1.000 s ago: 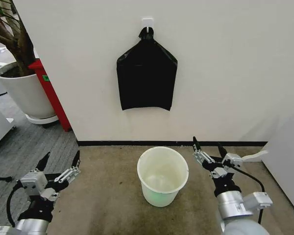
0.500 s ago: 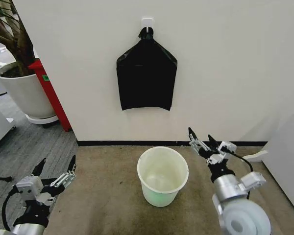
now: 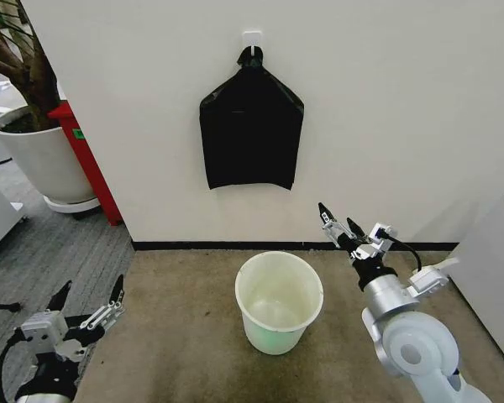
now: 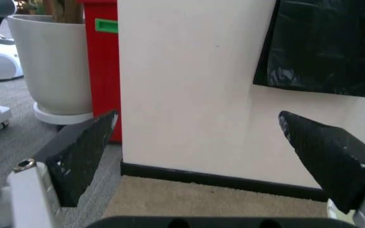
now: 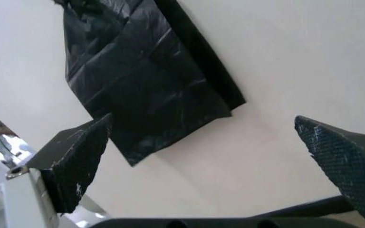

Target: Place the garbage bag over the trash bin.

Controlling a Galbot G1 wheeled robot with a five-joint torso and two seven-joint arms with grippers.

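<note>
1. Left gripper (image 3: 88, 304): at about 7 o'clock in the head view, high over the grey floor (image 3: 34, 252). Jaws spread wide, nothing between them. Over the last second it has sunk toward the lower edge and drawn back. Judged to be standing aside for now.

2. Garbage bag (image 3: 251, 126): at 12 o'clock, hung flat on the white wall (image 3: 403, 109) from a small white hook (image 3: 252, 38), knotted at its top. The long axis runs vertical, with the knot up and the straight hem down. It hangs well above the bin and touches neither gripper. Unchanged over the last second. Not yet taken down, so the task is judged to be at its start.

3. Trash bin (image 3: 279, 300): just below centre, at about 6 o'clock, upright on the beige carpet (image 3: 185, 336). The mouth faces up and the inside is bare, with no liner on it. Its position is unchanged.

4. Right gripper (image 3: 342, 231): at about 4 o'clock, beside the bin's far right rim. Fingers parted and empty. Over the last second it has risen and turned to point up and toward the wall. Its wrist view looks up at the bag's lower corner, well apart from the fingertips. Judged: the reach for the bag has begun.
</note>
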